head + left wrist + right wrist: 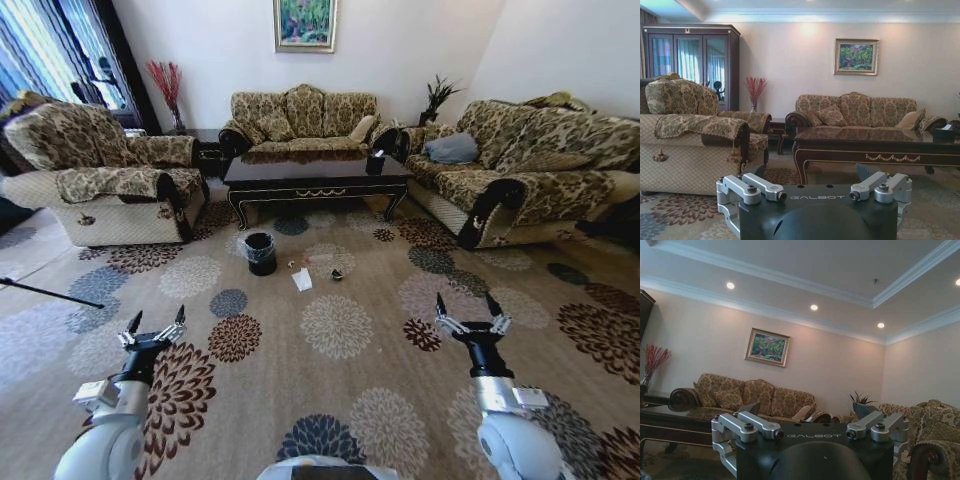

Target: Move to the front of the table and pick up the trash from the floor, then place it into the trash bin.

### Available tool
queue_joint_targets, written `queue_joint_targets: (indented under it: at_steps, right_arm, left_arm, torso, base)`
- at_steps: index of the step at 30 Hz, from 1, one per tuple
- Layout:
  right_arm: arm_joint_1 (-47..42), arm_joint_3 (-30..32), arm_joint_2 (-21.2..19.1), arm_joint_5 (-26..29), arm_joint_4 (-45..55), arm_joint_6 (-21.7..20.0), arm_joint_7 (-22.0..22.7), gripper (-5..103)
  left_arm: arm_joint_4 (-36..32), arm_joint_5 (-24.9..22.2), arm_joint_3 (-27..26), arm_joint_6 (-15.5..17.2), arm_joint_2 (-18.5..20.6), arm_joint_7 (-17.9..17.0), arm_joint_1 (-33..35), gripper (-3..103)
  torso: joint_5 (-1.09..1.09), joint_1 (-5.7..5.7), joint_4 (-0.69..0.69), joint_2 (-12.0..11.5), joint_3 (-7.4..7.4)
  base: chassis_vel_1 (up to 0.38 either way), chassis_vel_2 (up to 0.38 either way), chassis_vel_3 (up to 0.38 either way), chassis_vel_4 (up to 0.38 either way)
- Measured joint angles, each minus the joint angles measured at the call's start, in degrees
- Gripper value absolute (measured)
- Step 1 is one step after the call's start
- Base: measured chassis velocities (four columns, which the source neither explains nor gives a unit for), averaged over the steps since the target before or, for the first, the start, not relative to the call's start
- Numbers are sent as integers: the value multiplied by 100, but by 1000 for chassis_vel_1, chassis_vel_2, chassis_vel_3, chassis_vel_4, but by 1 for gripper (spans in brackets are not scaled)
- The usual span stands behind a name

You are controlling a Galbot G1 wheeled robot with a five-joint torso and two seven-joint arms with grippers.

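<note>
Carpet floor (400, 380) w/ bin (260, 253), paper sheet (302, 280) & small scraps, by table (316, 172).

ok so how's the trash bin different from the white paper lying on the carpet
The trash bin is black, round and stands upright near the table's left front leg; the white paper is pale, flat and lies on the floor, nearer the robot. Both rest on the carpet in front of the table, beyond both grippers.
</note>
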Motion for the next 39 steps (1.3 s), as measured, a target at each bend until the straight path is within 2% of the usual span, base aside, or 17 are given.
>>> queue_joint_targets:
  at_steps: [18, 30, 34, 37, 39]
  right_arm:
    - [-24, 38, 49, 28, 63, 155, -83, 100]
    - [179, 38, -21, -88, 71, 282, 39, 100]
    - [240, 22, -30, -215, 127, 59, 138, 100]
    - [199, -26, -80, -388, 299, -603, 641, 100]
    - [170, -36, -98, -370, 341, -735, 715, 100]
  left_arm:
    - [-70, -35, -48, -22, 2, 7, 50, 100]
    - [-86, -37, -58, -62, 6, 23, 76, 100]
    - [-67, -36, -63, -72, 21, 31, 72, 100]
    - [-50, -40, -71, -75, 34, 35, 63, 100]
    - [-45, -42, -71, -76, 37, 37, 60, 100]
  torso:
    - [0, -181, 0, -425, -244]
    - [0, -295, 0, -714, -419]
    - [0, -333, 0, -803, -469]
    - [0, -372, 0, -895, -523]
    - [0, -381, 0, -916, -536]
  base:
    - [0, 0, 0, 0]
    - [0, 0, 0, 0]
    - [0, 0, 0, 0]
    - [0, 0, 0, 0]
    - [0, 0, 0, 0]
